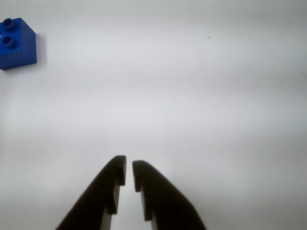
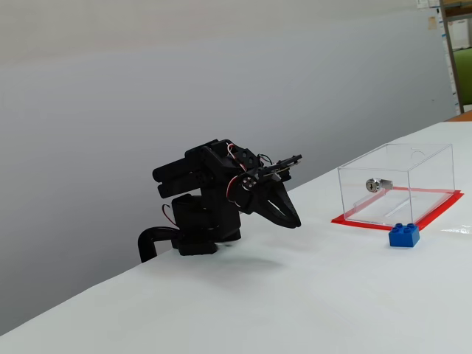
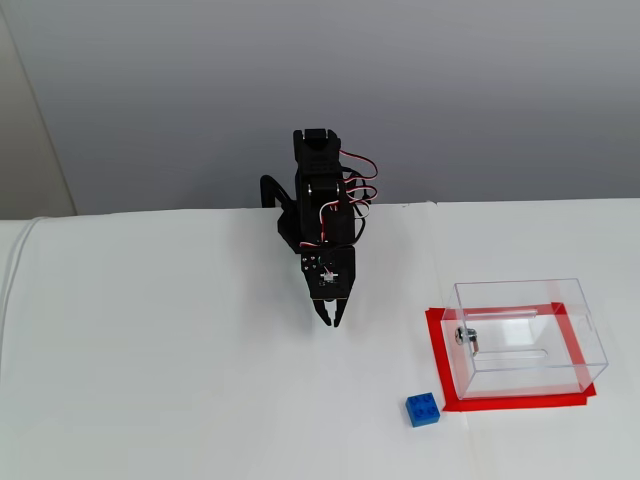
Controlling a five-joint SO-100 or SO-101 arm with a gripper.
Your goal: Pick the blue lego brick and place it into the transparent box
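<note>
The white table [image 3: 150, 380] is bare between the gripper [image 3: 331, 322] and the blue lego brick [image 3: 423, 410]. The brick sits studs up, just beside the transparent box [image 3: 528, 335]. The gripper is nearly closed and holds nothing.

Nothing to read anywhere here: no text, label, brand, number or sign shows in the wrist view or in either fixed view. The blue lego brick [image 3: 423, 410] shows only plain studs, the transparent box [image 3: 527, 333] beside it carries no marking on its walls or red base, and the black arm [image 3: 322, 210] behind them bears no legible lettering at this size.
</note>
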